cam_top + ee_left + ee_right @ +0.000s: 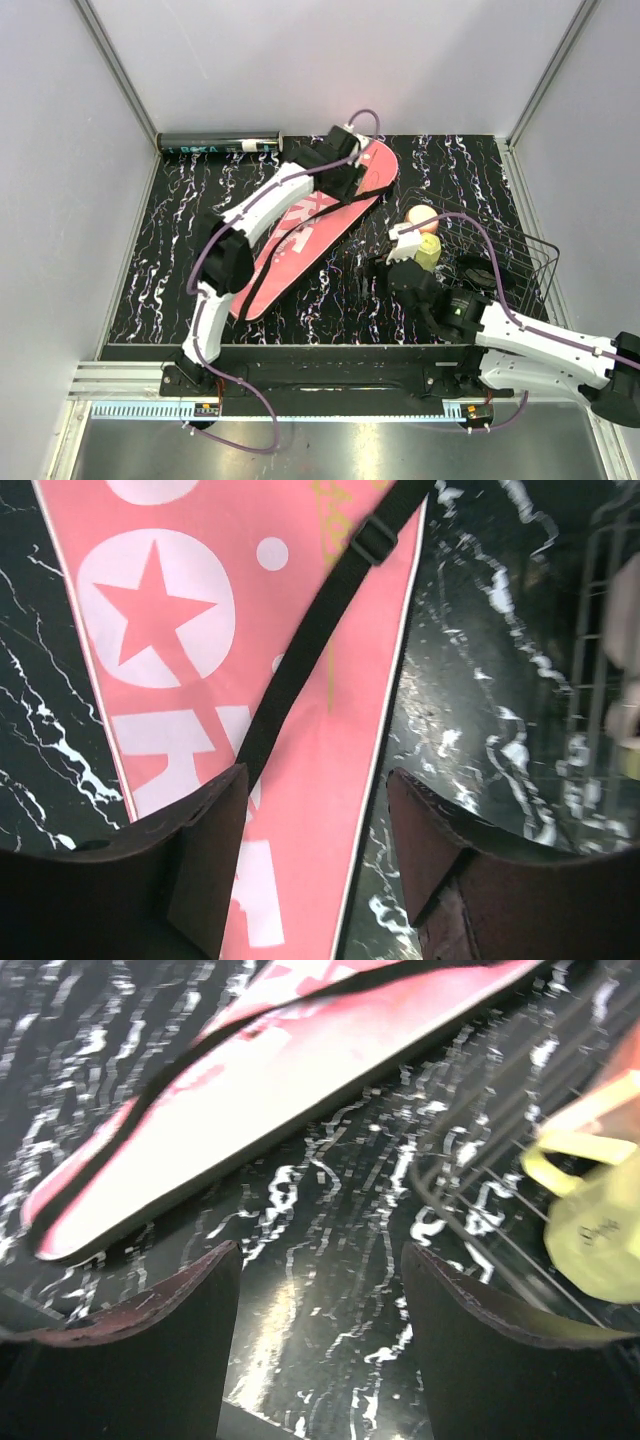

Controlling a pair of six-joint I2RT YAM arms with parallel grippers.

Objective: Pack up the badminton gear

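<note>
Pink tapered racquet cover lies flat; left end effector, right end effector both gape empty

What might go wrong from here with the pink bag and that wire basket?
The black strap of the pink cover runs under the open left gripper; it might snag a finger. The open right gripper sits close to the wire basket; a nudge could tip the cup.

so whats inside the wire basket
A yellow-green cup and a round peach-colored object sit in the black wire basket. The right arm covers its near edge, so that part is hidden.
</note>
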